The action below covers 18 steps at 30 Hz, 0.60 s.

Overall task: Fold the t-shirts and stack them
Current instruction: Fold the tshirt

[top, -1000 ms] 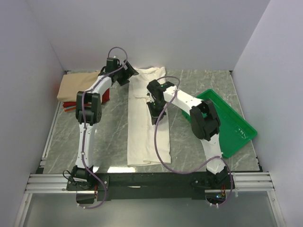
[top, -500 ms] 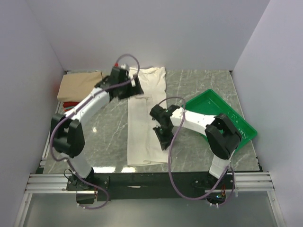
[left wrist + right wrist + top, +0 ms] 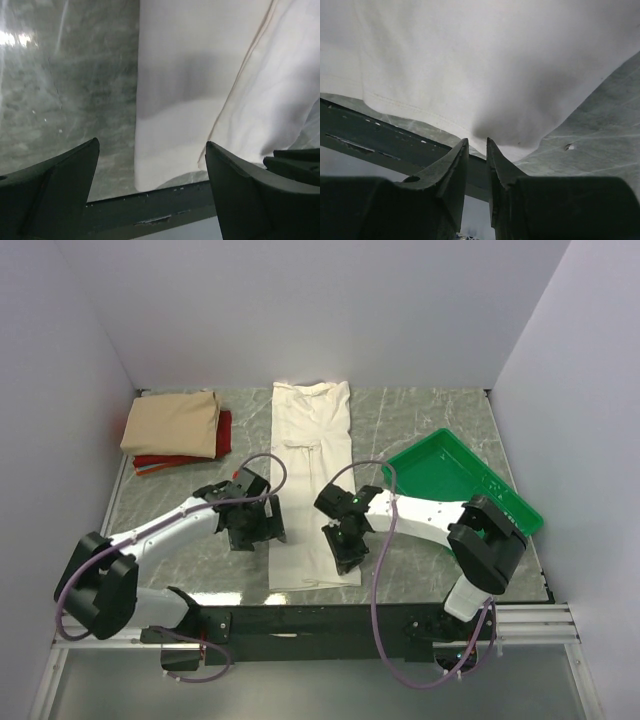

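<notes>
The cream t-shirt [image 3: 310,490] lies as one long, narrow strip down the middle of the bench [image 3: 420,425], collar at the far end. The left tool [image 3: 258,528] sits low just left of the strip's near part, jaws spread wide, released. The right tool [image 3: 343,545] is over the strip's right edge near the hem, its fingers almost together with only a slit between. No cloth is pinched. Far left of the strip, the folded tan t-shirt [image 3: 172,425] rests on the red t-shirt [image 3: 227,432]. A green tray [image 3: 495,478] sits to the strip's right.
</notes>
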{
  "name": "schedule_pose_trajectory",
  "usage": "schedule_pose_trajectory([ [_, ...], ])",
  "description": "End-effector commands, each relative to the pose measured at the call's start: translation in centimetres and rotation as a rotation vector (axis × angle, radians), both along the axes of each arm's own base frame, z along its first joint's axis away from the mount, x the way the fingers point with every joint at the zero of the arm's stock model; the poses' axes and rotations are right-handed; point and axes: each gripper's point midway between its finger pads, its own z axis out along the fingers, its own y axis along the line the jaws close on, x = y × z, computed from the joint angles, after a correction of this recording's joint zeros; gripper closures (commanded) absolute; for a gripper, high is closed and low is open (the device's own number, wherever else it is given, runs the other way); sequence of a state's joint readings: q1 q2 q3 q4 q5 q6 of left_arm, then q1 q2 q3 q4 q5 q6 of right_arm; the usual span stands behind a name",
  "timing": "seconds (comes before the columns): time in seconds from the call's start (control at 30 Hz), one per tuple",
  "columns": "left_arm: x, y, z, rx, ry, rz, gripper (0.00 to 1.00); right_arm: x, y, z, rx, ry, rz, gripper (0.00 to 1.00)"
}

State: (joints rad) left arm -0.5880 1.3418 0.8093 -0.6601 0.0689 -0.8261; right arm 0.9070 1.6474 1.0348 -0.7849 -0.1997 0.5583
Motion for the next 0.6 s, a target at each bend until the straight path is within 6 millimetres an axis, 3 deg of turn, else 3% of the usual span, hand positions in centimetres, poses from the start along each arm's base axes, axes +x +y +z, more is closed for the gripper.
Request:
schedule_pose_trajectory([
  [0.0, -1.4, -0.8, 0.4, -0.065, 0.014, 0.019, 0.08, -0.4, 0.4, 0.1, 0.021, -0.025, -0.016, 0.71],
  [0.23, -5.3, -0.9, -1.6, -0.078, 0.094, -0.009, 0.11, -1.9, -0.4, -1.5, -0.024, -0.005, -0.029, 0.71],
  [0.57, -6.7, -1.4, -3.6, -0.070, 0.128, -0.024, 0.17, -1.3, -0.8, -1.3, -0.029, -0.062, -0.074, 0.68],
])
